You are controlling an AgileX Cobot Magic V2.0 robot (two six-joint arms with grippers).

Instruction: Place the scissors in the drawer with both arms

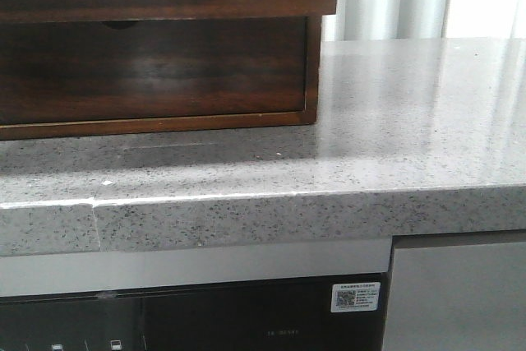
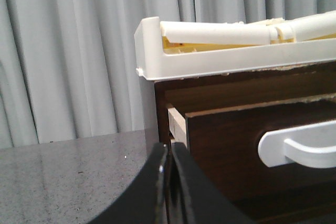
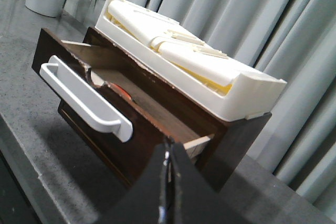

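Both my grippers, left [image 2: 169, 182] and right [image 3: 167, 187], are clenched on nothing. Scissors [image 3: 119, 92] look already inside the half-open drawer [image 3: 105, 135]. Risk: pushing off-centre jams it crooked.

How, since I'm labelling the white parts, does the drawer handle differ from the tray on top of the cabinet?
The handle is a slim curved bar fixed to the drawer front; the tray is a wide walled box resting on the cabinet. The handle carries nothing; the tray holds white and yellowish pieces. Both are plain white.
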